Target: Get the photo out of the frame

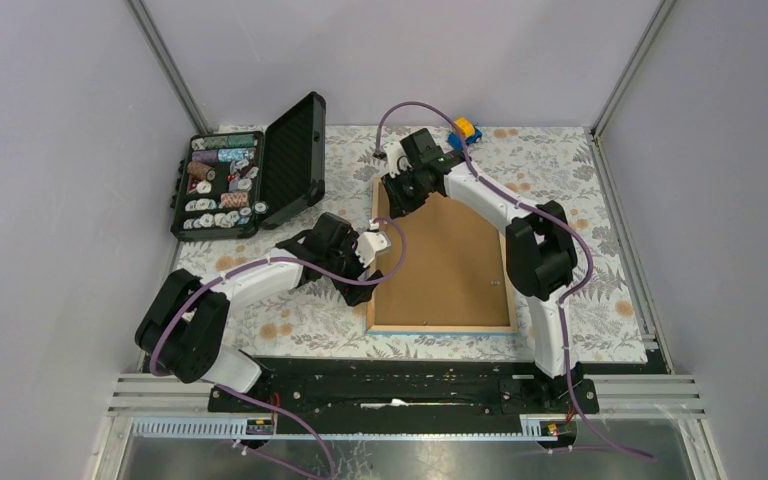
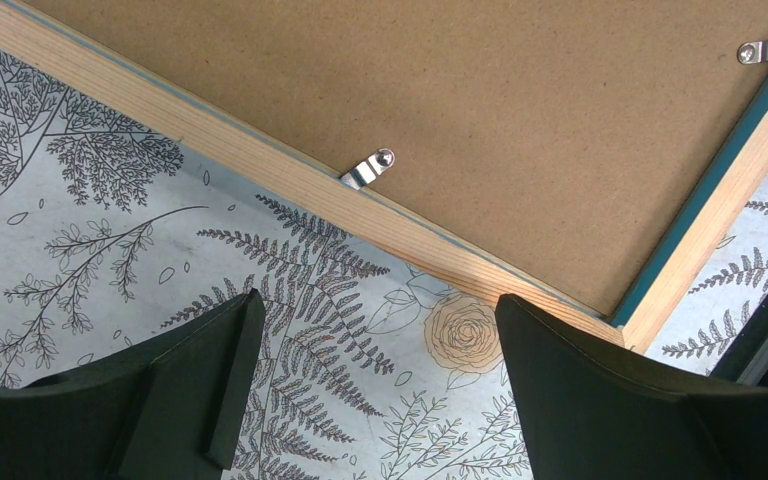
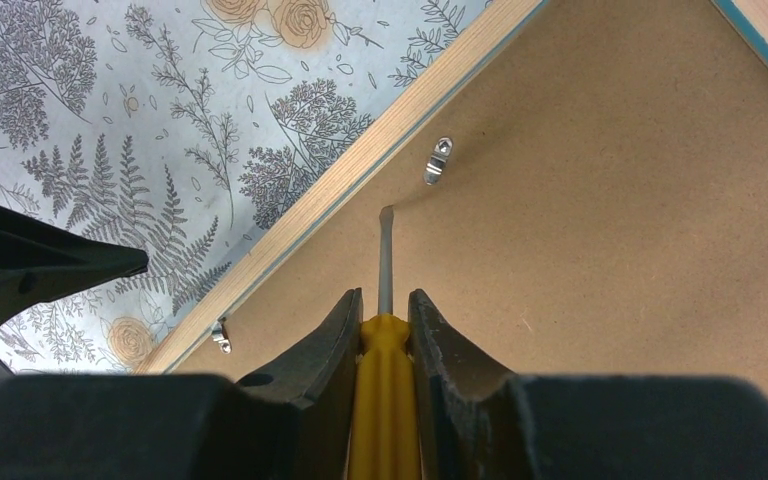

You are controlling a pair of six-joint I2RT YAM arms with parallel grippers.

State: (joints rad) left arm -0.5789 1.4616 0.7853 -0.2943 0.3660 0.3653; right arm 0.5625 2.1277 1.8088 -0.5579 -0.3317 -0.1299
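- Right gripper (image 3: pixel 384 330) reaches over the face-down frame (image 1: pixel 445 327); fingers clamped on a yellow screwdriver (image 3: pixel 385 400)
- Left gripper (image 2: pixel 375 330) hovers beside the frame's left rim; fingers apart, empty

You're getting the top external view looking down from high behind the arm bases, taking in the whole worktop (image 1: pixel 600 300). Left wrist cam is looking down close past its open claw (image 2: pixel 375 385) at the frame (image 2: pixel 290 180) edge. Right wrist cam is sitting nearer, facing the frame's back (image 3: pixel 600 260). All three are sharing that frame (image 1: pixel 445 265).
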